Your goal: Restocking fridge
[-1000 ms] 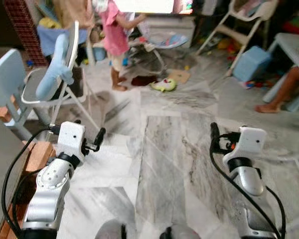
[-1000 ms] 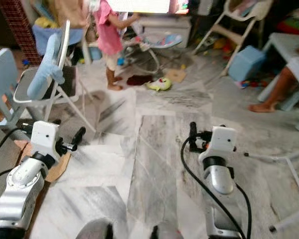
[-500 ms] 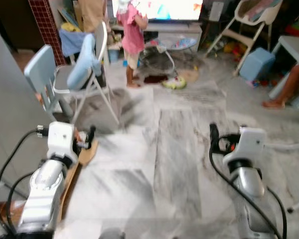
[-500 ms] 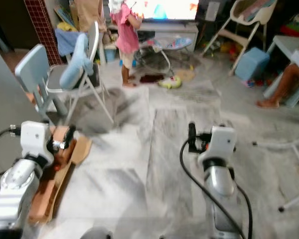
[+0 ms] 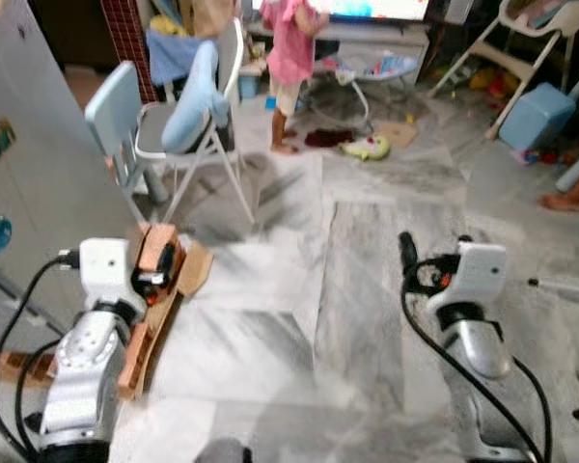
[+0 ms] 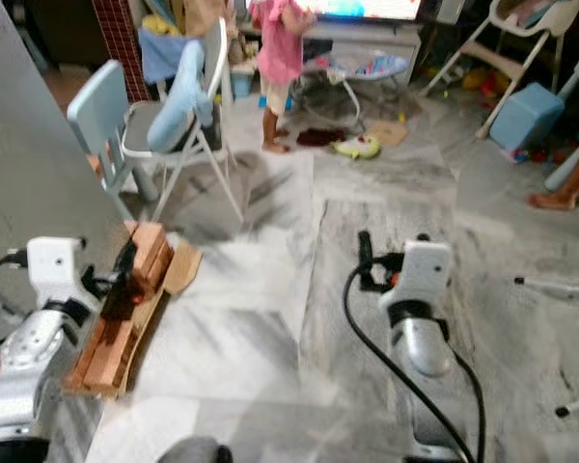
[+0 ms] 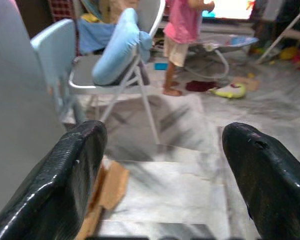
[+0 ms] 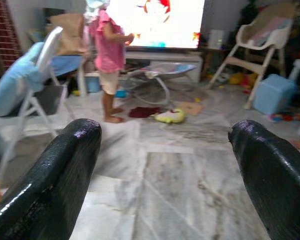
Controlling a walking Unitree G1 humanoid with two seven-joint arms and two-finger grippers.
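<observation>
Left gripper: you are holding it out over the marble floor with its two black fingers standing wide apart and nothing between them.
Right gripper: you are carrying it forward a little higher, fingers spread wide, gripping nothing.
Fridge: the grey panel is rising at your left, beside the left arm, with small stickers on it.
Wooden pieces: they are lying on the floor by the fridge, just ahead of the left gripper.
Folding chair: it is standing ahead to your left with a pale blue cushion draped over it.
Person: someone small in a pink top is standing beyond the chair, near a bright screen.
</observation>
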